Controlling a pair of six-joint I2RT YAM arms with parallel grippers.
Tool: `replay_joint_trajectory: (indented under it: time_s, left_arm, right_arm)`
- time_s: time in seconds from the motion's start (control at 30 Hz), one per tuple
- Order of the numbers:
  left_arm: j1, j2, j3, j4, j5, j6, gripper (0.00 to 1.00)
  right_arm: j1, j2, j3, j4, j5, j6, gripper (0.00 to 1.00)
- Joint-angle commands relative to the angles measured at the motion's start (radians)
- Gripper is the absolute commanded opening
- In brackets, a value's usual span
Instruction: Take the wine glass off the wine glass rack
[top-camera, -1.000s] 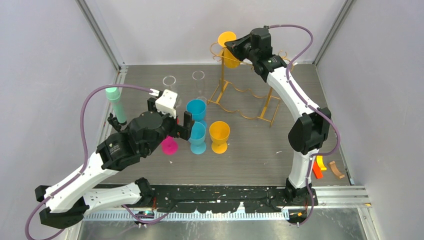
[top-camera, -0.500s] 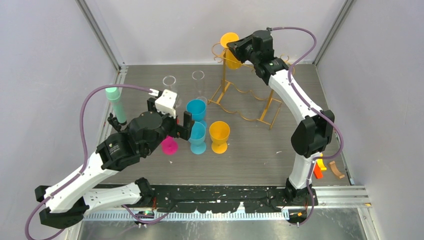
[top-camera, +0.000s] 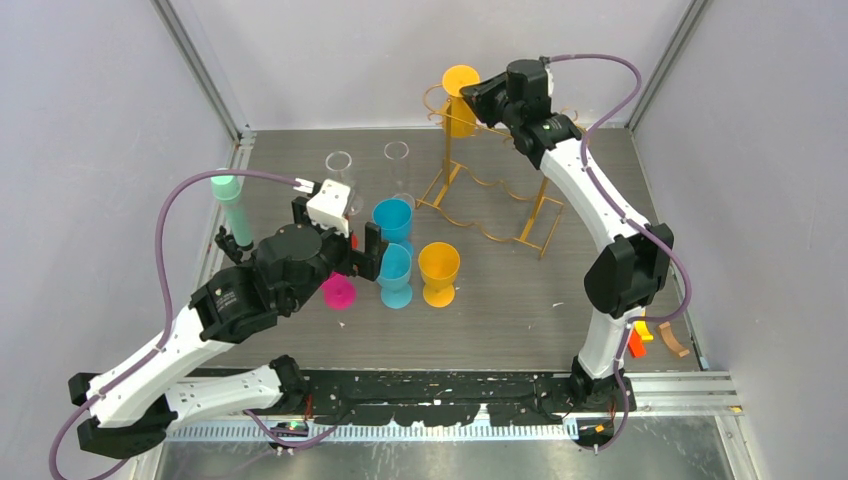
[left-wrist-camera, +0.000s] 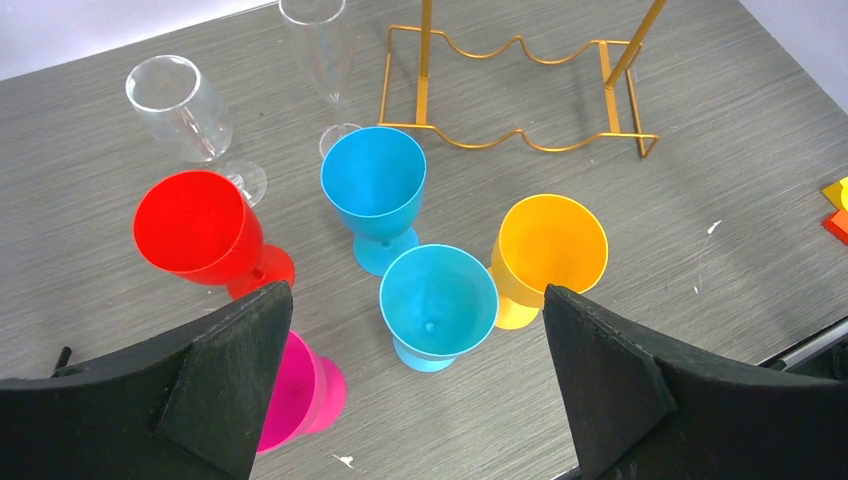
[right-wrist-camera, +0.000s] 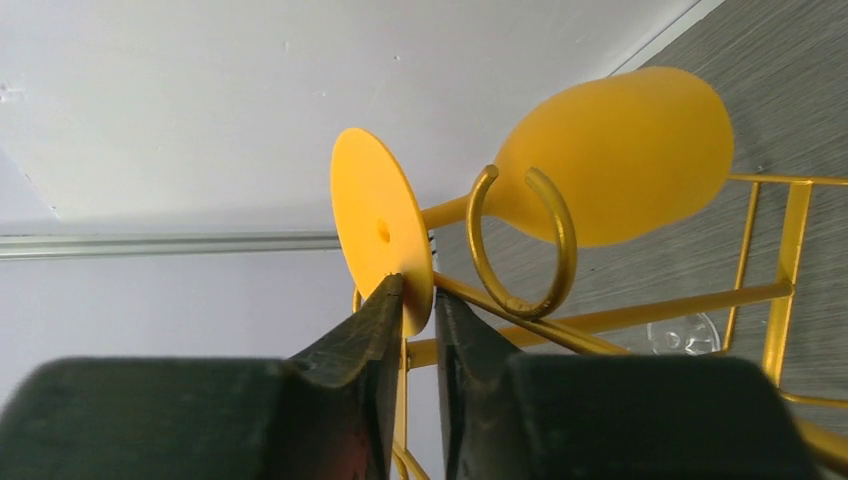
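Note:
A yellow wine glass (top-camera: 460, 98) hangs upside down at the left end of the gold wire rack (top-camera: 490, 195) at the back of the table. My right gripper (top-camera: 470, 92) is closing on the rim of the glass's round foot (right-wrist-camera: 382, 229); the stem sits beside an open rack loop (right-wrist-camera: 520, 240), with the bowl (right-wrist-camera: 620, 155) beyond it. My left gripper (top-camera: 362, 250) is open and empty, hovering above a cluster of cups; its black fingers (left-wrist-camera: 230, 370) frame a blue cup (left-wrist-camera: 438, 302).
On the table stand two blue cups (top-camera: 392, 222), a yellow cup (top-camera: 439, 272), a pink cup (top-camera: 338, 292), a red cup (left-wrist-camera: 200, 232), two clear glasses (top-camera: 340, 165) and a teal tube (top-camera: 232, 208). Orange and brown pieces (top-camera: 650, 335) lie at the right edge.
My right gripper has shifted slightly right along the rack top, moving the yellow glass by its foot. The left arm has barely moved.

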Motion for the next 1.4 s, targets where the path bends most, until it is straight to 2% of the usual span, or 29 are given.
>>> replay_joint_trajectory:
  time_s: [0.0,0.23,0.33,0.57,1.0,1.37]
  left_arm:
    - [-0.002,-0.015,0.000,0.018,-0.002,-0.004,1.00]
    - [-0.001,-0.018,-0.001,0.016,-0.003,-0.004,1.00]
    - [-0.002,-0.020,-0.001,0.017,-0.002,-0.005,1.00]
    - [-0.001,-0.020,-0.003,0.015,-0.003,-0.006,1.00]
    - [-0.001,-0.025,-0.004,0.012,-0.002,-0.012,1.00]
    - [-0.002,-0.015,0.000,0.022,0.026,-0.031,1.00]
  right_arm:
    - [0.000,-0.052,0.047,0.006,0.045,-0.010,0.19]
    - [0.000,-0.074,0.043,0.033,0.041,-0.004,0.06]
    - [0.000,-0.083,0.009,0.101,0.028,-0.002,0.01]
    - [-0.002,-0.091,-0.084,0.371,-0.014,0.018,0.00]
    - [-0.019,-0.063,-0.082,0.459,0.005,-0.053,0.00]
    - [-0.023,-0.155,-0.138,0.656,-0.140,-0.216,0.00]
